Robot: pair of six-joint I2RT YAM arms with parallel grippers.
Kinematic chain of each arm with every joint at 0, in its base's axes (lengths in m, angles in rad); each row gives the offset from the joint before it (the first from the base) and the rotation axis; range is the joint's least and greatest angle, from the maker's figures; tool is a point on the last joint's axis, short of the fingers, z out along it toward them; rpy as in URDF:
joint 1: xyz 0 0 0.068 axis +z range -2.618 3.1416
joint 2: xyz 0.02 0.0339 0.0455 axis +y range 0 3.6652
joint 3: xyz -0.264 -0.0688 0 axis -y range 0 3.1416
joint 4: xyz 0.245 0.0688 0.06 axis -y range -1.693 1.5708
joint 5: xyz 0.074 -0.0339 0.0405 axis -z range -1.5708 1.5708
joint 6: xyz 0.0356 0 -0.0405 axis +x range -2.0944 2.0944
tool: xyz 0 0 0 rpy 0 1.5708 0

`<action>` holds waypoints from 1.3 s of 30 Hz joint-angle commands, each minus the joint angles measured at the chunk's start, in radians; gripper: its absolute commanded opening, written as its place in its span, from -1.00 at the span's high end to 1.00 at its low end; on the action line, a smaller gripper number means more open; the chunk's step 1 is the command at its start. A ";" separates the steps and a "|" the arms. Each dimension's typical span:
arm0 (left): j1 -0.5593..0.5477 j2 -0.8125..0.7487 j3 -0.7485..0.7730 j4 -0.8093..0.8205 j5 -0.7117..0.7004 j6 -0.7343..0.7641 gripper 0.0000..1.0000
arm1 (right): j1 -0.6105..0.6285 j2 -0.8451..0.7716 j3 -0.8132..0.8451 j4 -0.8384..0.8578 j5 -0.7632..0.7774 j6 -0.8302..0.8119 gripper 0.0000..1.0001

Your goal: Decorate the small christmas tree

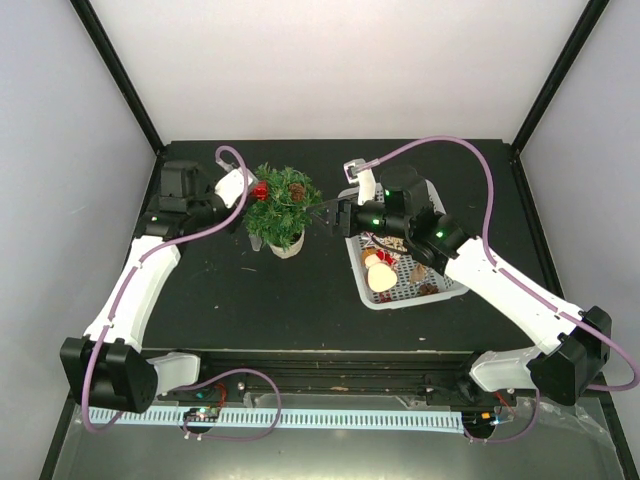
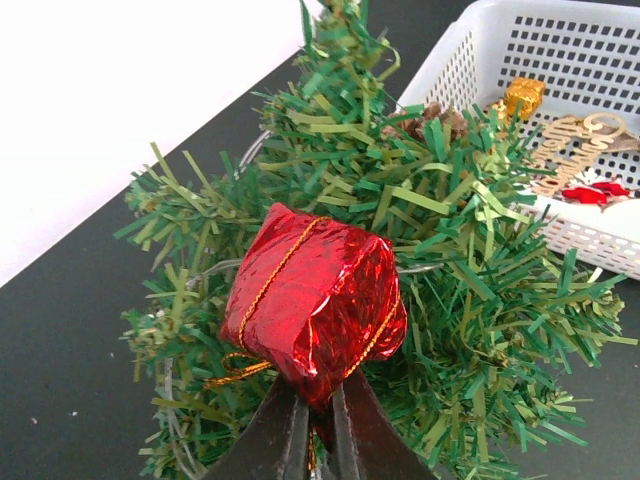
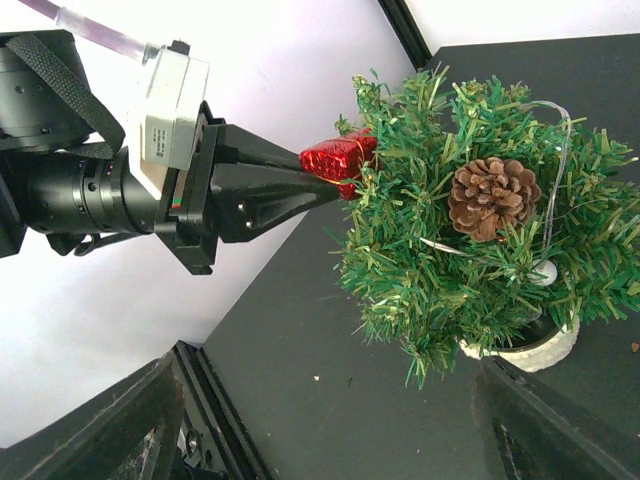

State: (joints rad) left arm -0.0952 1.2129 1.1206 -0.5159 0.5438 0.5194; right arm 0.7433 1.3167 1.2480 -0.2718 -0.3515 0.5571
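Left claw (image 2: 320, 405): pressed together, pinching the lower corner of a red foil parcel (image 2: 315, 300) tied with gold thread. The parcel lies against the upper sprigs of the small christmas tree (image 1: 280, 205), on the side away from the white basket (image 2: 480, 50).

Right claw (image 1: 326, 214): spread wide, level with the tree on its basket side and close beside the sprigs. Whether it touches them I cannot tell.

The tree stands upright in a white pot (image 3: 530, 350) on the black table (image 1: 250, 300), between the two claws. The basket is just beside it.

Count:
- Tree: one, with one pot.
- On the tree: one pine cone (image 3: 492, 197), set among the sprigs on the side facing the right claw.
- Also on the tree: one thin wire with a small bulb (image 3: 545, 270).
- Red parcel: one.
- Basket: one.
- In the basket: one gold parcel (image 2: 524, 97), one gold script piece (image 2: 575, 140) and one red piece (image 2: 592, 190). The rest is too jumbled to count.
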 commanded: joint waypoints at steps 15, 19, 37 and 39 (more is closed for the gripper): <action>-0.032 0.103 -0.008 0.018 -0.058 -0.004 0.83 | -0.016 0.003 -0.010 0.027 -0.033 0.008 -0.59; -0.032 0.095 -0.008 0.014 -0.068 -0.008 0.50 | -0.015 0.007 -0.010 0.032 -0.039 0.010 -0.59; -0.029 0.001 -0.038 0.017 -0.189 0.008 -0.17 | -0.015 -0.007 -0.007 0.019 -0.024 0.005 -0.59; -0.029 -0.015 -0.036 0.013 -0.187 0.007 -0.24 | -0.015 -0.009 -0.006 0.015 -0.021 0.002 -0.60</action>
State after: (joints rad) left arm -0.1200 1.2385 1.0790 -0.5072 0.3851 0.5228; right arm 0.7330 1.3212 1.2476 -0.2691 -0.3767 0.5632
